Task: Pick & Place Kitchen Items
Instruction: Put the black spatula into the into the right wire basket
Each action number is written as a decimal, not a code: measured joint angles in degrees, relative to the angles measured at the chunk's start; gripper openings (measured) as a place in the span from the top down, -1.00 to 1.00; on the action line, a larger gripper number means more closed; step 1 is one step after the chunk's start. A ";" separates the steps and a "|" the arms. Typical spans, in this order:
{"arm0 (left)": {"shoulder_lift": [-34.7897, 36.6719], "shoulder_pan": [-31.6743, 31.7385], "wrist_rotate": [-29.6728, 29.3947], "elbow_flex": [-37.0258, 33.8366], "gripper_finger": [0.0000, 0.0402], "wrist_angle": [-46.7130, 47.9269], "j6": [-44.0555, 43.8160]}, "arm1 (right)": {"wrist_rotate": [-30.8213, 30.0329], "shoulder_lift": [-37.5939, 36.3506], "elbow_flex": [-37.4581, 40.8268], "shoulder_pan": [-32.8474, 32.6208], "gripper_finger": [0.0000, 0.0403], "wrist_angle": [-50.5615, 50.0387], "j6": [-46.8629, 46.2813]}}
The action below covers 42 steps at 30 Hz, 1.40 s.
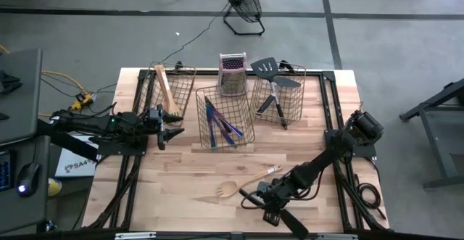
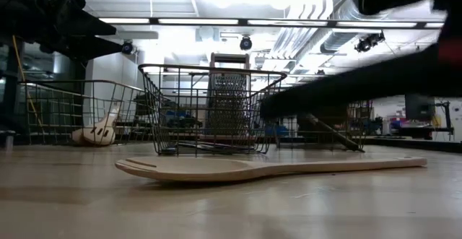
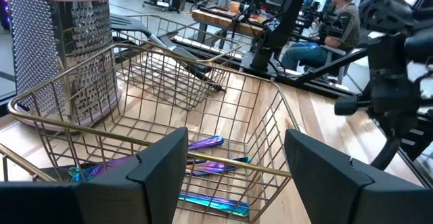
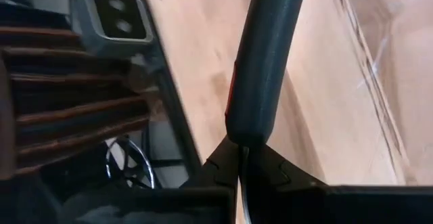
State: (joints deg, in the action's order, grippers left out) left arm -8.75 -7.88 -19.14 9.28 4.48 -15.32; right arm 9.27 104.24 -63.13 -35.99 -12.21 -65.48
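Right gripper (image 1: 255, 196), lower centre: jaws clenching 1 black-handled utensil (image 4: 260, 68). Step: lifting it. Next: carrying to upper-right basket (image 1: 278, 93). Wooden spoon (image 1: 246, 182) lying alongside. Left gripper (image 1: 169, 126), centre-left: jaws spread, waiting.

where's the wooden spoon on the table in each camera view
High view: wooden spoon lies on bare table, front centre, beside the right gripper.
Low view: flat across the foreground.
Left wrist view: not in it.
Right wrist view: not in it.
Shared landmark: box grater behind the middle basket.
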 joint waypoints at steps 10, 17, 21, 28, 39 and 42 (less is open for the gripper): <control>0.00 -0.01 0.00 0.00 -0.21 0.01 0.00 | -13.71 -9.81 0.00 0.07 0.98 -3.94 0.98; 0.00 -0.02 0.00 0.00 -0.21 0.01 -0.01 | -27.63 -17.32 0.00 0.87 0.98 -10.29 2.02; 0.00 -0.02 0.00 0.00 -0.21 0.00 0.00 | -36.79 -21.77 0.00 1.89 0.98 -13.86 2.95; 0.00 -0.01 0.00 0.00 -0.21 0.01 -0.01 | -51.11 -30.37 0.00 4.60 0.98 -24.84 5.48; 0.00 -0.01 0.00 0.00 -0.21 0.01 0.00 | -64.66 -40.42 -0.02 14.01 0.98 -34.69 35.04; 0.00 -0.02 0.00 0.00 -0.21 0.01 0.01 | -60.72 -41.04 -0.02 18.64 0.98 -33.69 48.42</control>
State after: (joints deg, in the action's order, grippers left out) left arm -8.75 -7.90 -19.14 9.28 4.49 -15.31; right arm -51.45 63.21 -63.16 -17.35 -45.90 -17.05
